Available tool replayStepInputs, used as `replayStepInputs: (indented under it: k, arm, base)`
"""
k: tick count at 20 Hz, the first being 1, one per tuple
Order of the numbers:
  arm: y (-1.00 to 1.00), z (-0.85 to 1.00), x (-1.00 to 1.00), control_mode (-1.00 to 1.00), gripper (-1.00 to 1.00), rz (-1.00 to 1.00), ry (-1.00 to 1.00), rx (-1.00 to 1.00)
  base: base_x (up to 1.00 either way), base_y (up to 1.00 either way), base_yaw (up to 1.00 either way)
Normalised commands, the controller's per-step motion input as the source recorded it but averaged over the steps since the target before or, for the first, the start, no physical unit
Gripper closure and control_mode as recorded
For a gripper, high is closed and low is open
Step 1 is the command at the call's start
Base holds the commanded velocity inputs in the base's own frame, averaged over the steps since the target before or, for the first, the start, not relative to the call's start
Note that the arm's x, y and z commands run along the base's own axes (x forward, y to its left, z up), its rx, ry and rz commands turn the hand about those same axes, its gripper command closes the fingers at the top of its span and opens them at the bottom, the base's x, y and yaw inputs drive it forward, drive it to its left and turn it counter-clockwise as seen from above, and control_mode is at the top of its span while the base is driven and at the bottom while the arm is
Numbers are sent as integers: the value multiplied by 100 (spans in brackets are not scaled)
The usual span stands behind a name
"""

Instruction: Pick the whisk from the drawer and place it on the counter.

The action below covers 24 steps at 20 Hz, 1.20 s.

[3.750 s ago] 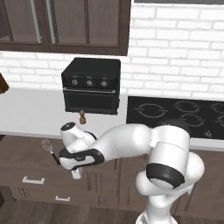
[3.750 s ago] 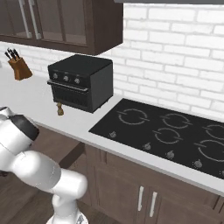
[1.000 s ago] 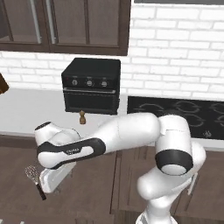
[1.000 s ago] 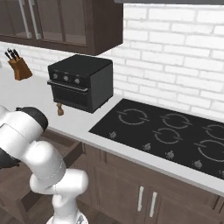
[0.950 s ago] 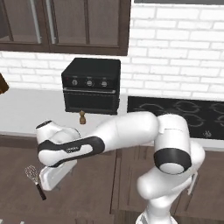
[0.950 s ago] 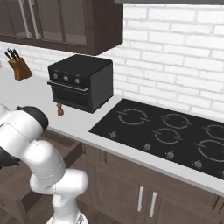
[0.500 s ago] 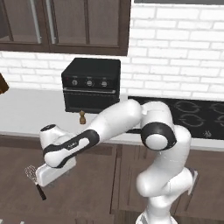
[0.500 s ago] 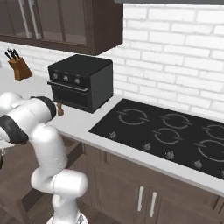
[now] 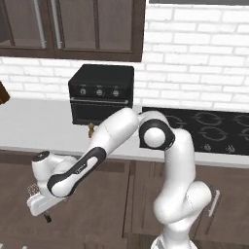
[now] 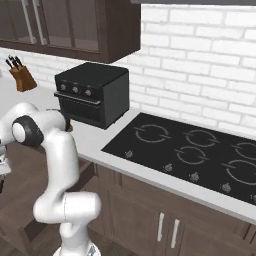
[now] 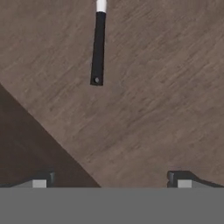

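The gripper (image 11: 109,179) hangs low in front of the cabinets, below the counter (image 9: 34,129) and down to the left of the black oven (image 9: 100,93), its jaws spread as wide as they go with nothing between them. Under it lies the wooden floor of the drawer (image 11: 166,87), and on that the whisk (image 11: 98,48), whose thin black handle points back toward the gripper with a pale ferrule at the far end. The whisk lies well ahead of the fingertips (image 11: 177,177) and is untouched. A small brown shaker (image 9: 91,129) stands on the counter just in front of the oven.
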Motion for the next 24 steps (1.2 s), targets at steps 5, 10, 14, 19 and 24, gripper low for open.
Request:
replayStepInputs:
  k: [5, 10, 14, 19, 24]
  arm:
    - [19, -10, 42, -100, -100, -7, 0, -5]
    - [5, -33, 25, -100, -100, -2, 0, -4]
    - [0, -50, 0, -100, -100, 0, 0, -3]
    - [8, -36, 5, -100, -100, 0, -2, 0]
    - [0, -35, 13, -100, -100, -1, -6, 0]
  base:
    - [0, 0, 0]
    - [0, 0, 0]
    - [0, 0, 0]
    - [0, 0, 0]
    - [0, 0, 0]
